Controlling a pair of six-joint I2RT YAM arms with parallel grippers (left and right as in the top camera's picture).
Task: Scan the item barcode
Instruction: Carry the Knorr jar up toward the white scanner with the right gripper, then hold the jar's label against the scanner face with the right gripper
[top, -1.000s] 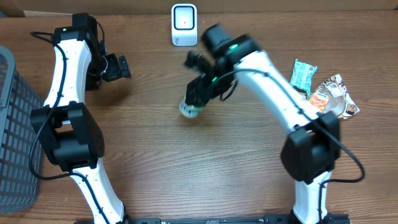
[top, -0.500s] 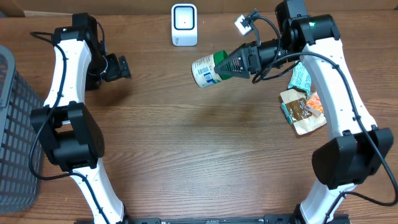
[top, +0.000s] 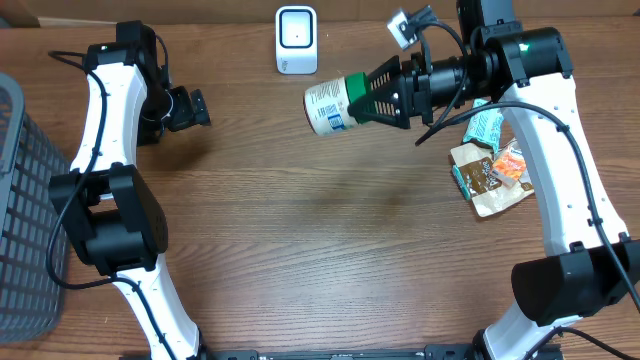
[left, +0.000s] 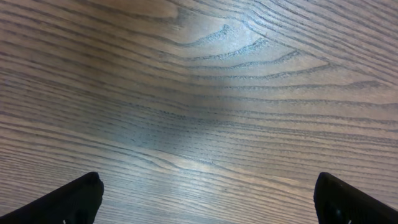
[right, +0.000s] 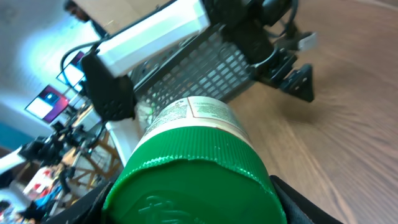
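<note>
The item is a white canister (top: 326, 106) with a green lid (top: 368, 98). It hangs on its side above the table, base pointing left, below and right of the white barcode scanner (top: 296, 40). My right gripper (top: 385, 97) is shut on the lid end. In the right wrist view the lid (right: 193, 177) fills the space between the black fingers (right: 292, 199). My left gripper (top: 195, 107) stands open over bare wood at the far left, its fingertips (left: 74, 198) wide apart with nothing between them.
A dark mesh basket (top: 20, 200) stands at the table's left edge. A teal packet (top: 487, 122) and a brown and orange packet (top: 490, 178) lie under the right arm. The right wrist view shows the basket (right: 205, 68) and the left arm (right: 155, 31) behind the canister.
My right arm has lifted the canister off the table middle, swung back to the right and turned it onto its side. The brown packet has come into view. The left arm is still.
</note>
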